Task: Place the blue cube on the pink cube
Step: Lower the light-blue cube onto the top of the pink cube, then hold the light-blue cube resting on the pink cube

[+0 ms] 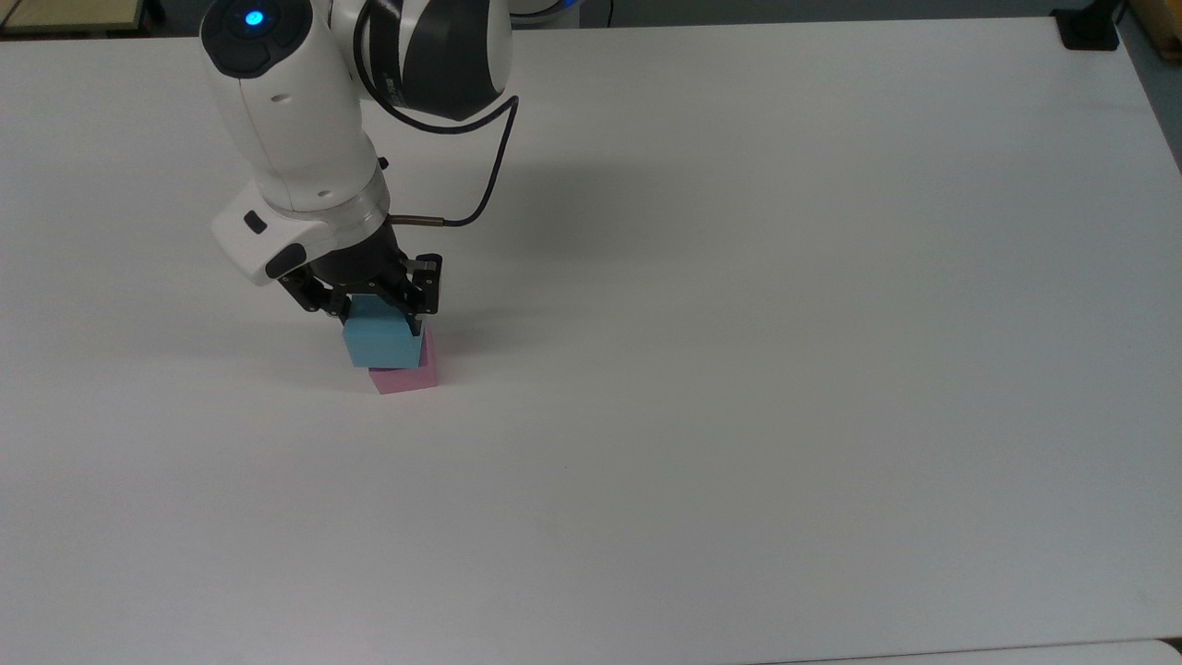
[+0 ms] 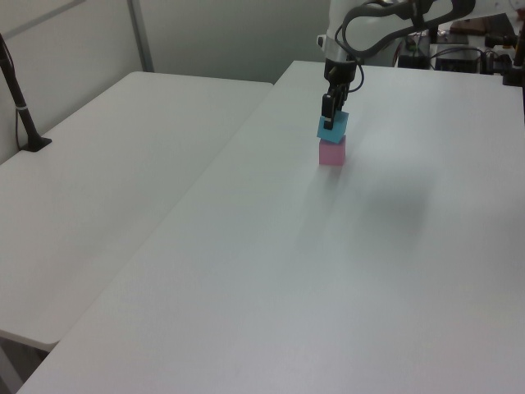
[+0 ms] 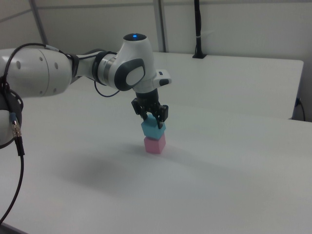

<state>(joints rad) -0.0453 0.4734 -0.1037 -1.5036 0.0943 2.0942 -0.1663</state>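
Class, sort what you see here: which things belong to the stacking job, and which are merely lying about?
Part of the job:
- blue cube, held by the gripper directly above the pink one
- pink cube, standing on the white table

Just lying about:
- black post on the neighbouring table
- black mount at the table corner
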